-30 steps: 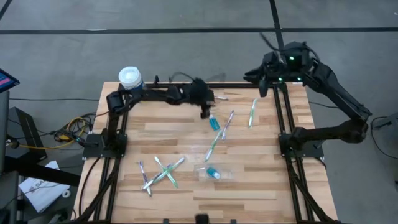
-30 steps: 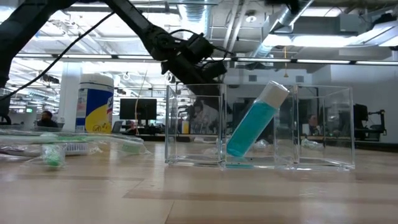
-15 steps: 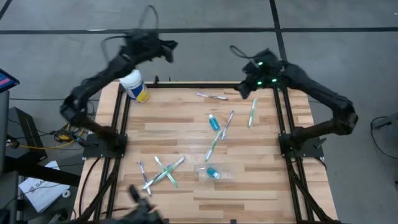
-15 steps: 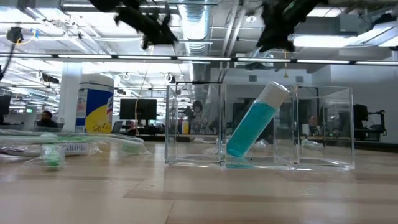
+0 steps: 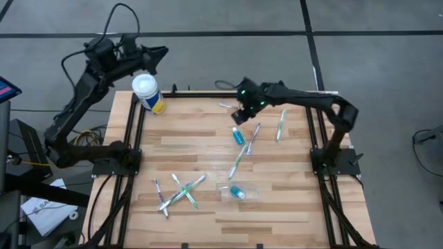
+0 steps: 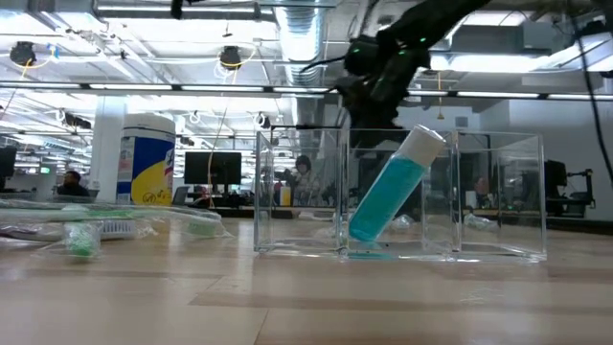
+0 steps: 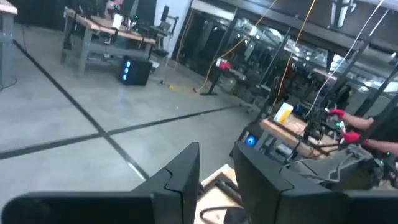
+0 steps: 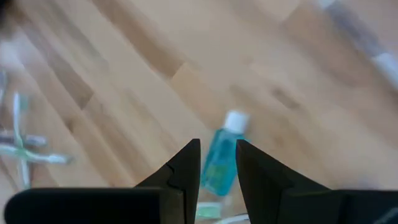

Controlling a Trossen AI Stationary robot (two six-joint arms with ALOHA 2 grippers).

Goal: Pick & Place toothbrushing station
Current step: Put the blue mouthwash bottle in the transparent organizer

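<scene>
Reaching: my right gripper point(image 8: 217, 163), fingers slightly parted, is hovering above the loose teal tube point(image 5: 239, 136). Next: descend, straddle, clamp it.

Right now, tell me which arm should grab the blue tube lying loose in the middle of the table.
The right. The right gripper hangs just above that blue tube, fingers slightly apart with the tube lined up between them in its wrist view. The left gripper is raised beyond the table's far edge, near the canister.
</scene>
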